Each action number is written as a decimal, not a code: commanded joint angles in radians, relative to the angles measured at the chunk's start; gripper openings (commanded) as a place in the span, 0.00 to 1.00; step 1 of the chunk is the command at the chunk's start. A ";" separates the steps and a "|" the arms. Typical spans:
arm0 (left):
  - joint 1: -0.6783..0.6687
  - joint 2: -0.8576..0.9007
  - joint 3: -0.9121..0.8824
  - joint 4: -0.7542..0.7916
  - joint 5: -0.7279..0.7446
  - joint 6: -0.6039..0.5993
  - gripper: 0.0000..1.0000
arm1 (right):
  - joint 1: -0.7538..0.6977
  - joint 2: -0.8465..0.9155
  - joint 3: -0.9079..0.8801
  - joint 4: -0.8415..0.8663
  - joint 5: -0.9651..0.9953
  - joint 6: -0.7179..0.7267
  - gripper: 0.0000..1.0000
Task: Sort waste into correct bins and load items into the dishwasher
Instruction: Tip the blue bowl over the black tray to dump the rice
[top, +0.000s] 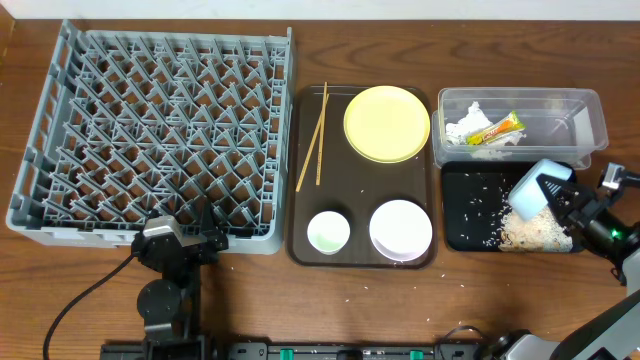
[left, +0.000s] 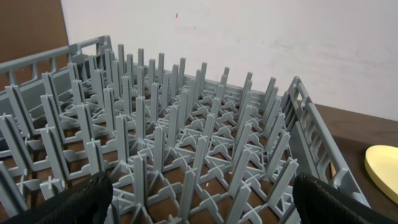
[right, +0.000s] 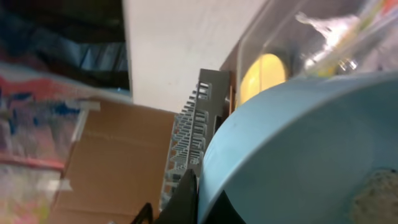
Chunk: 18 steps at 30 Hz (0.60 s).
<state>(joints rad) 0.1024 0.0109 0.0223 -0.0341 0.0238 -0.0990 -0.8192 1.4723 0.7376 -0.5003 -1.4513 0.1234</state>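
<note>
Bowl mid-tip: light blue bowl (top: 538, 188) was pinched at its rim by right gripper (top: 562, 197) and tilted over black tray (top: 458, 238), rice (top: 535, 232) heaped just beneath. Right arm reached in from the table's right edge, wrist rolled. Dish rack (top: 160, 130) lay well apart leftward, nearer left gripper (top: 205, 235), spread wide at the rack's front wall.

No legible text, brand or number found in any view. Some print seen on yellow-orange snack wrapper (top: 497, 128) in clear tub (top: 590, 110), overhead view: too small, letters not made out. Right wrist view blurred; nothing readable there.
</note>
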 joint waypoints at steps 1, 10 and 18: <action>0.004 -0.006 -0.018 -0.037 -0.012 0.016 0.93 | -0.018 -0.013 0.001 0.004 0.057 0.187 0.01; 0.004 -0.006 -0.018 -0.037 -0.012 0.016 0.93 | -0.017 -0.014 0.001 0.092 0.060 0.206 0.01; 0.004 -0.006 -0.018 -0.037 -0.012 0.016 0.93 | -0.004 -0.014 0.001 0.157 -0.052 0.138 0.01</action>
<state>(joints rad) 0.1024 0.0109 0.0223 -0.0341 0.0238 -0.0990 -0.8188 1.4704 0.7353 -0.3805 -1.4101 0.3004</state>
